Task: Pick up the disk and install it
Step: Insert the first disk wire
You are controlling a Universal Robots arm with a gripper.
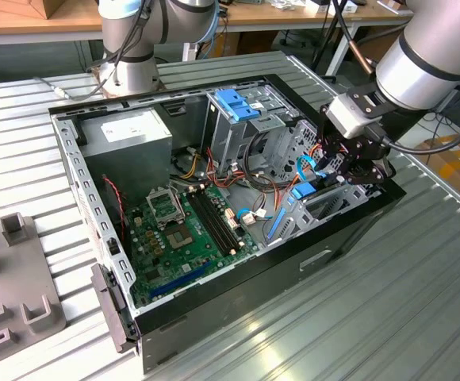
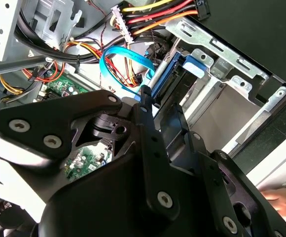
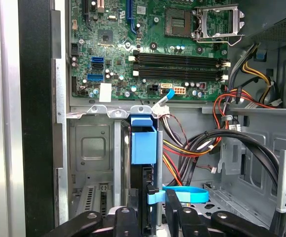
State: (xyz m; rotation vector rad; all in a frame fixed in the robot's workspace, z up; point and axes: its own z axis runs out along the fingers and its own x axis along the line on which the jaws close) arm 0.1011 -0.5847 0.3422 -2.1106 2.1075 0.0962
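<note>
Nearest the wrist cameras, the single black gripper [image 3: 152, 208] was clamped on the disk [image 3: 144, 143], its two fingers [image 3: 172, 207] pressed to either side of the dark body. The one disk stood on edge in its bright blue caddy, set into the grey metal drive bay [image 3: 91, 148] at the open computer case's [image 1: 238, 286] corner. One flat blue cable [image 3: 187, 193] looped just beside it, with bundles of red, yellow and black wires alongside. Beyond the bay lay one green motherboard [image 3: 118, 39], carrying four black memory slots [image 3: 180, 64] and one open processor socket [image 3: 217, 22]. In the exterior view, the gripper [image 1: 355, 171] hung over the case's corner on the exterior view's right, the disk [image 1: 303, 190] below it. Farther back sat one blue bracket [image 1: 234, 103] atop the metal cage, one grey power supply [image 1: 127, 139] and a second arm's base [image 1: 131, 48] on the ribbed table [image 1: 389, 302].
</note>
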